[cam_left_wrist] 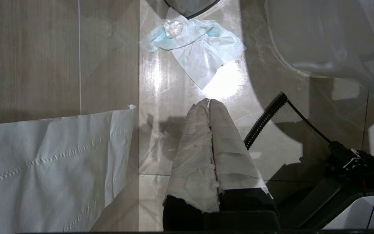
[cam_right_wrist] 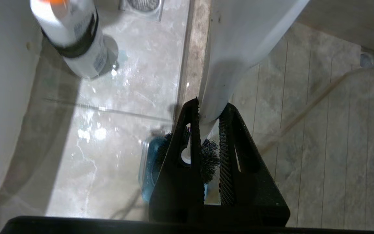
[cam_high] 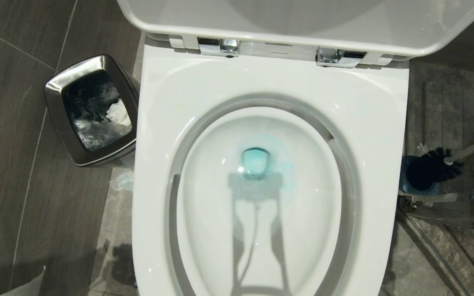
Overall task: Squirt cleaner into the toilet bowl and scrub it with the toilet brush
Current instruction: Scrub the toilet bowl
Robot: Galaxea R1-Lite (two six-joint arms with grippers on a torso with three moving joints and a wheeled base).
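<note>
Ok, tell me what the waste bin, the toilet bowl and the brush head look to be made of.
The waste bin looks like polished steel: its rim is mirror-bright and a crinkled plastic liner shows inside. The toilet bowl appears to be glazed white ceramic, glossy with sharp light glints. The brush head is a ball of stiff black bristles, probably plastic, though the look leaves that open.

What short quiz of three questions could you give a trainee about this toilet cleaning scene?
1. True or false: the right tool is shut on the toilet brush handle.
2. What colour is the cleaner in the toilet bowl?
3. The brush head is: A) in the bowl, B) just above its holder, C) in the waste bin.

Key: 1 true; 2 teal-blue; 3 B.
</note>
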